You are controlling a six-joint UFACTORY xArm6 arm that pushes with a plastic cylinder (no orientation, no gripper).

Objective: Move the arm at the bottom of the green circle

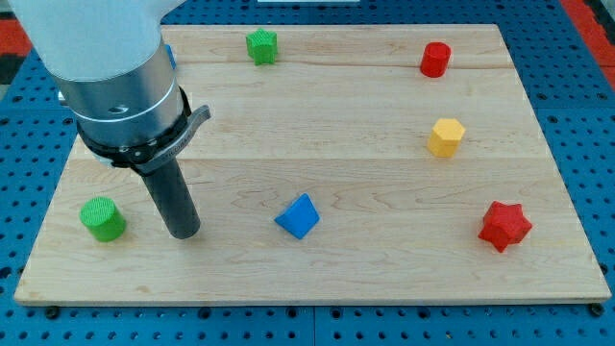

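Tip [183, 234] bare, touching nothing, sits just at 3 o'clock of green circle [103, 218] near board's [317, 269] lower-left corner. Best to swing it round to circle's 6 o'clock, keeping clear so it isn't nudged; little room before board's edge

The robot's white and silver arm housing [106, 67] is cut off by the view's top edge, and it hides the upper-left corner of the pale wooden board [336, 144]. The blue pegboard table [577, 115] beneath runs out of frame on every side. A red patch [588, 12] in the view's top right corner is cropped too tightly to identify.
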